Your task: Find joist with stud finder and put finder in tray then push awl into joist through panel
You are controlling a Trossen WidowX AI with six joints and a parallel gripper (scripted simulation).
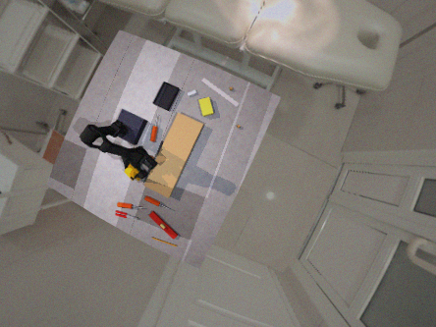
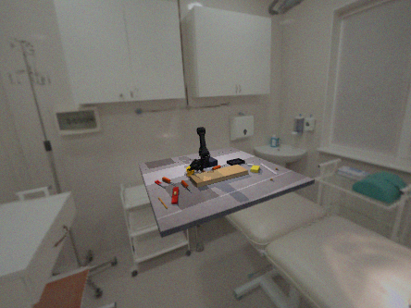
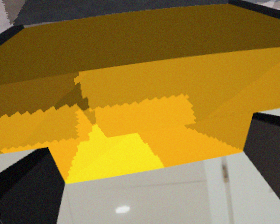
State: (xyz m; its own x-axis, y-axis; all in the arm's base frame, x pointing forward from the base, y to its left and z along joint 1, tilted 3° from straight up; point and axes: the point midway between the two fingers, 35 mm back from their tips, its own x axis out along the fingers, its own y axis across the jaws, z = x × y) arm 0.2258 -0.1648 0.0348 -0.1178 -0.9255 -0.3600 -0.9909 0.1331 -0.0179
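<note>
My gripper [image 1: 134,170] [image 2: 191,169] [image 3: 150,132] is shut on the yellow stud finder [image 1: 131,172] [image 2: 189,171] [image 3: 145,117], which spans the wide gap between the fingers. It is held beside the left long edge of the tan floor panel [image 1: 185,131] [image 2: 227,175], toward the panel's lower end in the top view. The black tray [image 1: 166,96] [image 2: 236,162] lies beyond the panel's other end. One orange-handled tool [image 1: 154,134] [image 2: 216,167] lies between panel and arm base; two others [image 1: 153,200] [image 1: 125,205] lie past the lower end. I cannot tell which is the awl.
A red level [image 1: 162,224] [image 2: 175,195], a pencil [image 1: 164,242] [image 2: 163,203] and red-handled pliers [image 1: 121,214] lie near one table edge. A yellow block [image 1: 206,106] [image 2: 255,168] and a white strip [image 1: 220,91] lie near the panel's tray-side end. The arm stands by a navy block [image 1: 134,127].
</note>
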